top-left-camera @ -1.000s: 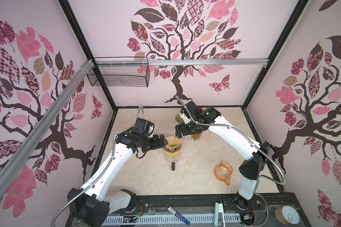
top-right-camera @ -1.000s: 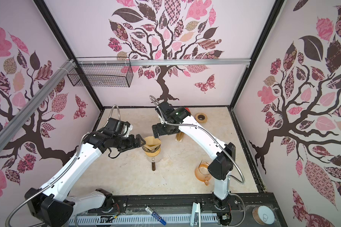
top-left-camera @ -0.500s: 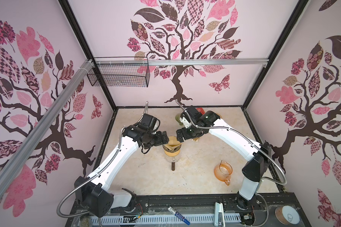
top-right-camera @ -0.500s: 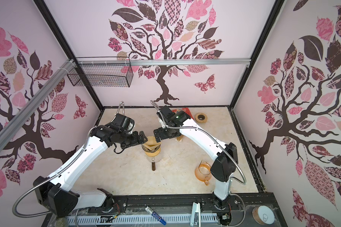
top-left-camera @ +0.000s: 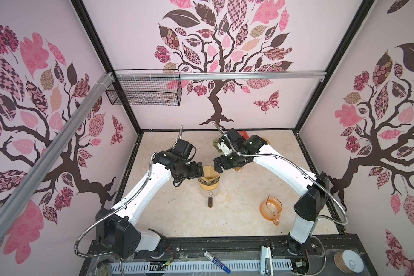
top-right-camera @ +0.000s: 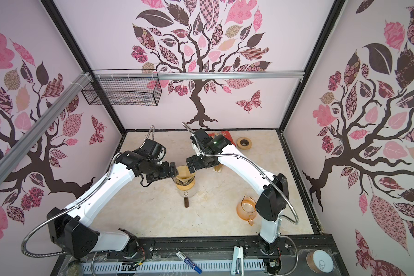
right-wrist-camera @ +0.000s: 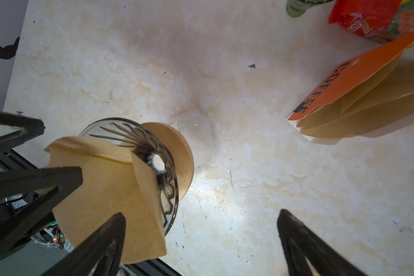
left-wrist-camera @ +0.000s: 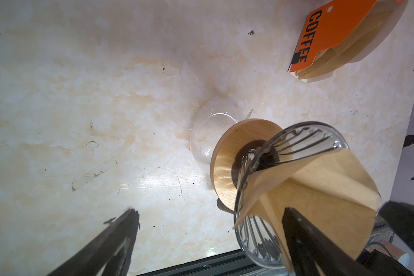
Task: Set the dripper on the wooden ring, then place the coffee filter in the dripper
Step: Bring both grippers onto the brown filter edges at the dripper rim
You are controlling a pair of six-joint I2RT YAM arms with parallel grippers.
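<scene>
The left gripper (left-wrist-camera: 210, 213) and the right gripper (right-wrist-camera: 201, 215) both have their jaws spread wide, and neither is clamped on anything. Between them in both top views is the coffee filter (top-left-camera: 209, 173), a brown paper cone partly unfolded. It stands point-down in the glass dripper (left-wrist-camera: 304, 133), leaning to one side. Much of the paper rises above the rim, and the ribbed wall opposite is bare. The left gripper is just beside the filter on the left and the right gripper just beside it on the right. In each wrist view one fingertip overlaps the paper's edge, but I cannot tell whether it touches.

The dripper's wooden collar (left-wrist-camera: 227, 155) sits on a clear glass carafe (left-wrist-camera: 201, 133) near the middle of the marbled table (top-left-camera: 237, 215). An orange pack of filters (right-wrist-camera: 368, 78) marked COFFEE lies nearby, beyond the right gripper. A red snack bag (right-wrist-camera: 373, 16) is further back. An orange glass jug (top-left-camera: 270, 208) stands well apart, toward the front right.
</scene>
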